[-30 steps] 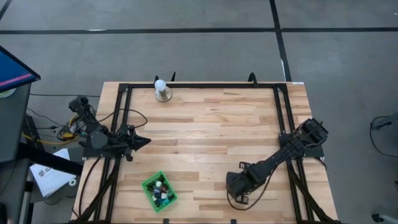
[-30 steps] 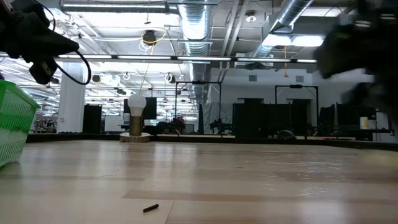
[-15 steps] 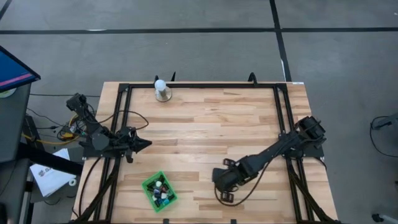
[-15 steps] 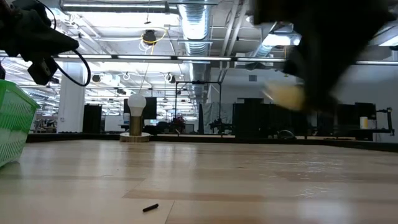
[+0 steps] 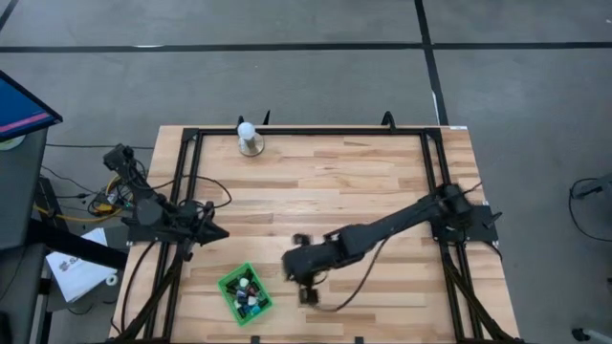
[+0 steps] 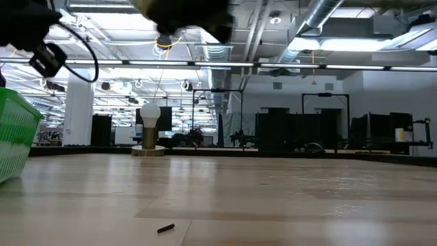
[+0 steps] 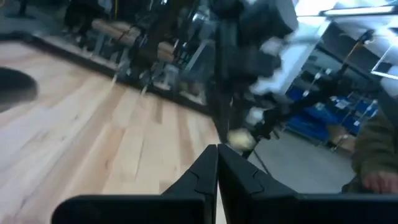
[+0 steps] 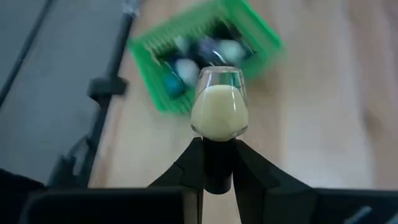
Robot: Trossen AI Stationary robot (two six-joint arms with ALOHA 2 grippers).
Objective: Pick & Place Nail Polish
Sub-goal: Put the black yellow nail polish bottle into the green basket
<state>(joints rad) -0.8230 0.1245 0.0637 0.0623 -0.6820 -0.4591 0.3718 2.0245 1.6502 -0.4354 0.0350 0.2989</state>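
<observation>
Left gripper (image 7: 217,163): parked left of the green basket (image 5: 229,284), jaws together, empty. Green basket: I count several nail polish bottles (image 5: 248,294) already inside. Right gripper (image 8: 216,163): just right of the basket, jaws clamped on a cream nail polish bottle (image 8: 218,111). I judge delivery near; release remains.

Basket (image 5: 246,293) bright green, mesh-patterned. Bottle (image 8: 219,112) beside basket: cream body, dark cap. Bottles inside basket (image 8: 186,67): white, blue, teal. Table (image 5: 325,191) pale wood planks, black frame. Stand (image 5: 249,139) white-topped.
</observation>
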